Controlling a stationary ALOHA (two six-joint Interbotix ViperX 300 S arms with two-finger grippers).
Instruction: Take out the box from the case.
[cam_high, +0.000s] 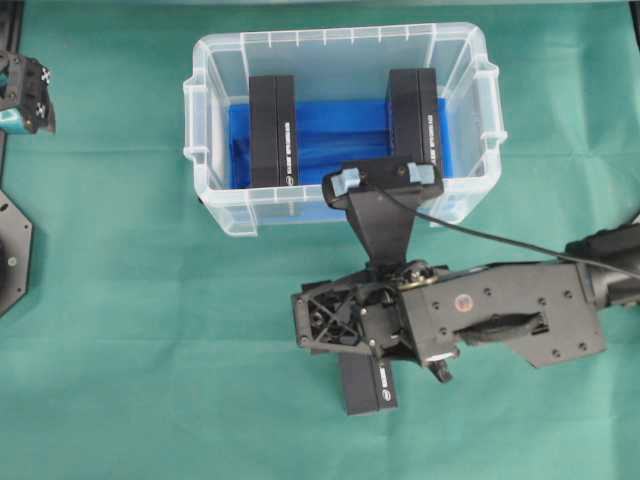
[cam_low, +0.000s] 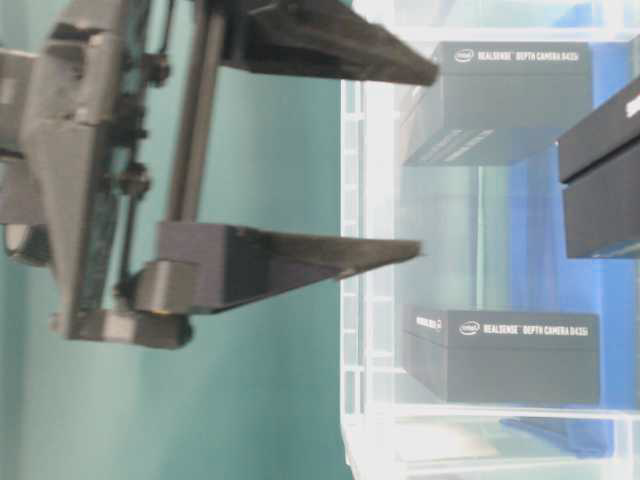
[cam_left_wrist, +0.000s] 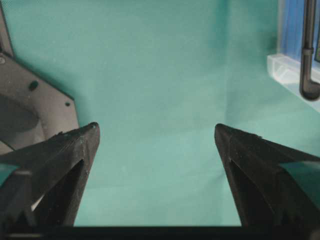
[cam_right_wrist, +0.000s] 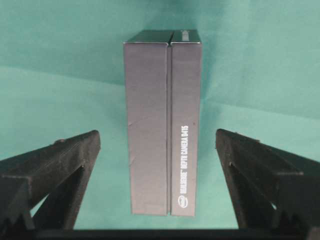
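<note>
One box (cam_right_wrist: 162, 122) lies on the worktop (cam_high: 120, 330) between our right end effector (cam_right_wrist: 157, 145)'s spread-open fingers, outside the case (cam_high: 215, 200), untouched.

The clear plastic rectangular case (cam_high: 340, 45) is holding two black cardboard boxes (cam_high: 272, 130) standing on its blue cloth lining. A third black box (cam_right_wrist: 162, 125) is lying outside on the green desk.

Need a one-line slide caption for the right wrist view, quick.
Open right pincer above a black box lying on the green cloth, fingers clear of it on both sides.
</note>
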